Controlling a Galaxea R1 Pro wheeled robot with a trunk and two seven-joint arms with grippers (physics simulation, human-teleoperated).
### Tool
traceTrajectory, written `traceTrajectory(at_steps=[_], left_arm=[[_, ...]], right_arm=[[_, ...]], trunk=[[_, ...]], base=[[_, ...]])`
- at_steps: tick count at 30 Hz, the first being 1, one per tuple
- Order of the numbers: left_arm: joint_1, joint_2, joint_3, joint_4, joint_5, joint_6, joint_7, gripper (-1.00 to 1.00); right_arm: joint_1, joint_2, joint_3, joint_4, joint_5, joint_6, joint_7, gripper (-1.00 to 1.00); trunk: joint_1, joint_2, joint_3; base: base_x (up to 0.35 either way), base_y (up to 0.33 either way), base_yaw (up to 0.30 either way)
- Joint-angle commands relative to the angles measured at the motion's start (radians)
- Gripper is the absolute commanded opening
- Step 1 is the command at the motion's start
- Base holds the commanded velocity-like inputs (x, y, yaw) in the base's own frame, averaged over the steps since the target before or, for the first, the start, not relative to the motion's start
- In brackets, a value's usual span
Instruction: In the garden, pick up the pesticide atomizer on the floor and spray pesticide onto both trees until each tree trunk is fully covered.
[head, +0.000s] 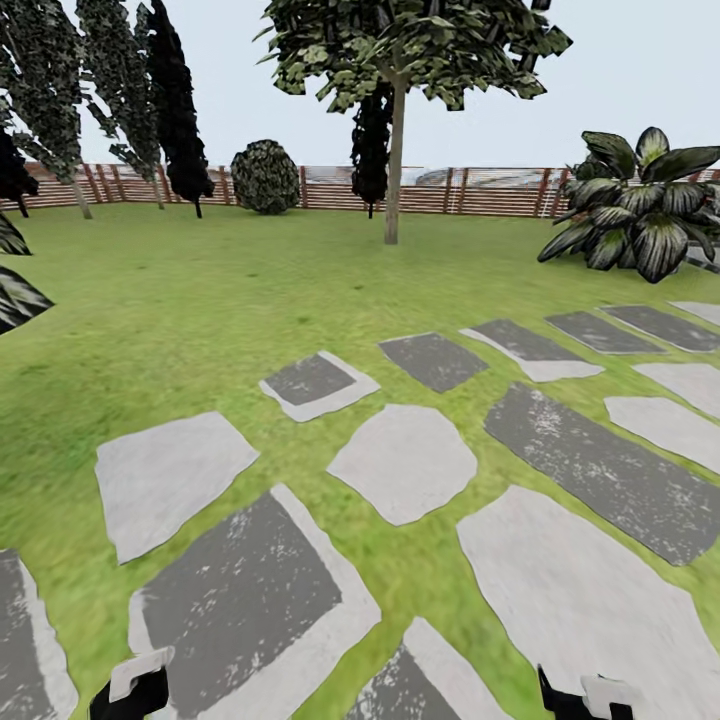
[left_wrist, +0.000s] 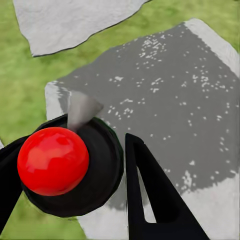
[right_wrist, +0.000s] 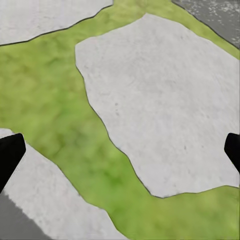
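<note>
green lawn (head: 200, 300), grey paving (head: 405, 460), slat fence (head: 480, 195).

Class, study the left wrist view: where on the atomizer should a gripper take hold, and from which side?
Grip the atomizer by its round black body below the red ball, fingers on opposite flanks, coming from the side away from the grey nozzle so the spray path stays free. The left gripper brackets it this way.
</note>
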Motion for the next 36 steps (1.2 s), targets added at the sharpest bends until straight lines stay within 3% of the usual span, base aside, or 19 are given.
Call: traceTrajectory(at_steps=[1,36], left_arm=[[0.000,0.000,-0.002,0.000,0.004,-0.003,0.002,-1.00],[0.000,0.000,-0.001,0.000,0.004,-0.003,0.001,-1.00]], right_arm=[[-0.001,0.000,0.001,0.001,-0.006,-0.003,0.000,1.00],[-0.001,0.000,0.001,0.002,-0.004,-0.003,0.000,1.00]], trunk=[[0.000,0.000,-0.001],[0.000,0.000,-0.001]], base=[[0.338,0.000,0.000],[0.338,0.000,0.000]])
